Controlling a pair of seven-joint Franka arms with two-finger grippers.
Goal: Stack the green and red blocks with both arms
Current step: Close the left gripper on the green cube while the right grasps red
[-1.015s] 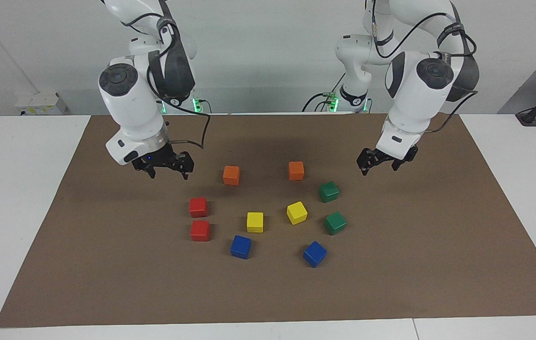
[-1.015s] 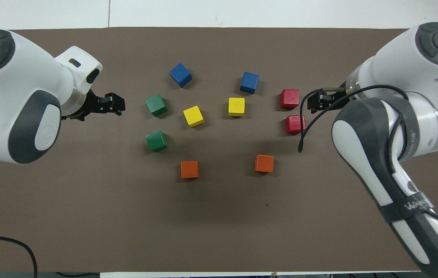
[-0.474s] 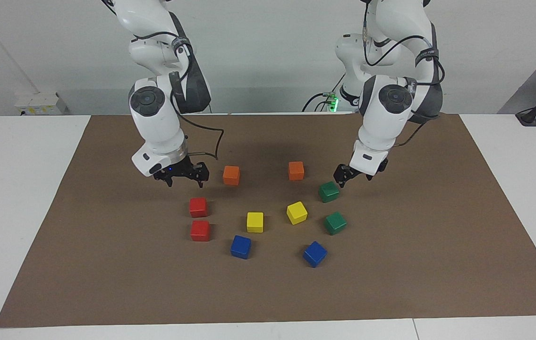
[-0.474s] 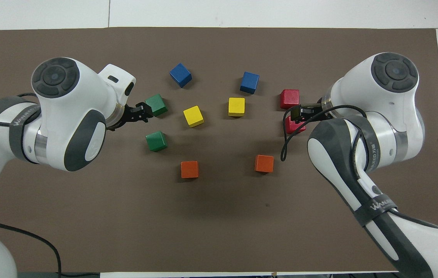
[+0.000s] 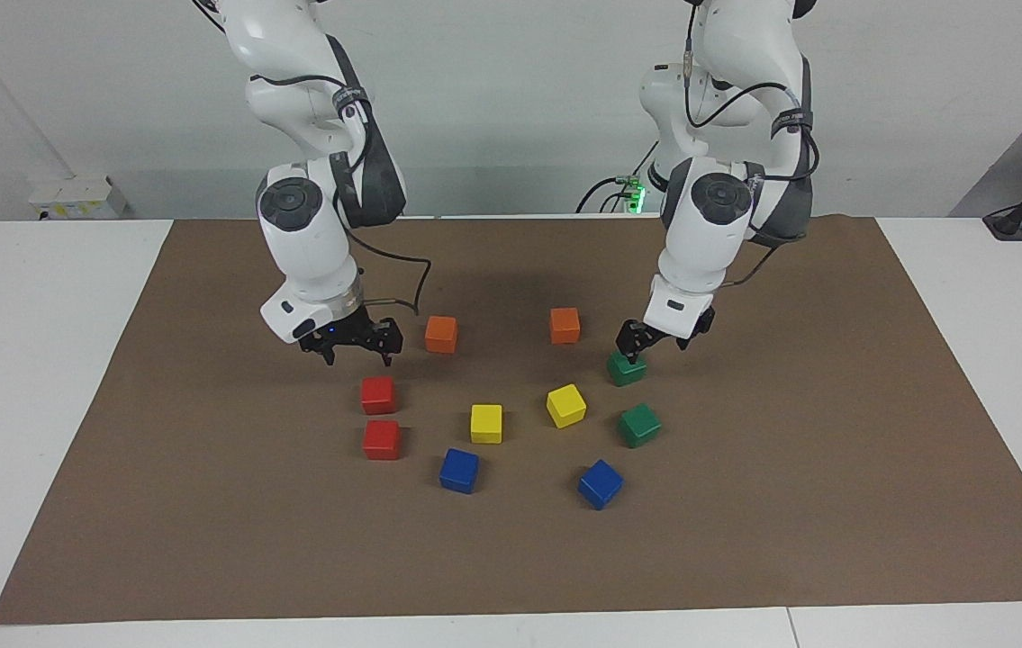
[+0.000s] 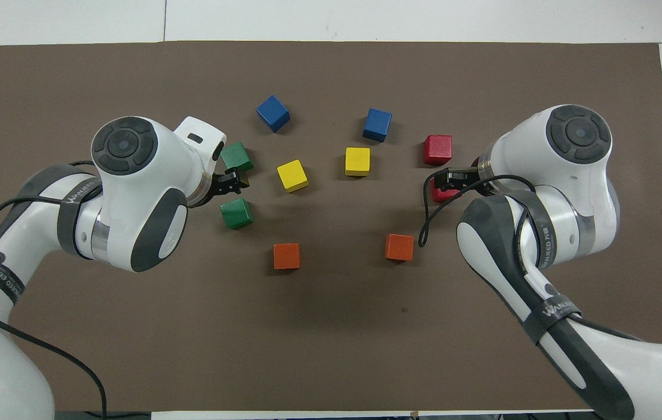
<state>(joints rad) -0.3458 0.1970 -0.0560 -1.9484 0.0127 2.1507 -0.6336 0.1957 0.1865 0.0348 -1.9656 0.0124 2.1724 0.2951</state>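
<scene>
Covering white table (image 5: 42, 360) — brown mat (image 5: 745, 540)

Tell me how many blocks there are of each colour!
Green blocks: 2
Red blocks: 2
Orange blocks: 2
Yellow blocks: 2
Blue blocks: 2
Total: 10

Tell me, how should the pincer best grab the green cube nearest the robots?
Probably from straight above, pinching two opposite flat sides of the green cube. It sits flat on the brown mat, its top bare, with free space all round. The open left pincer hangs just over it.
</scene>
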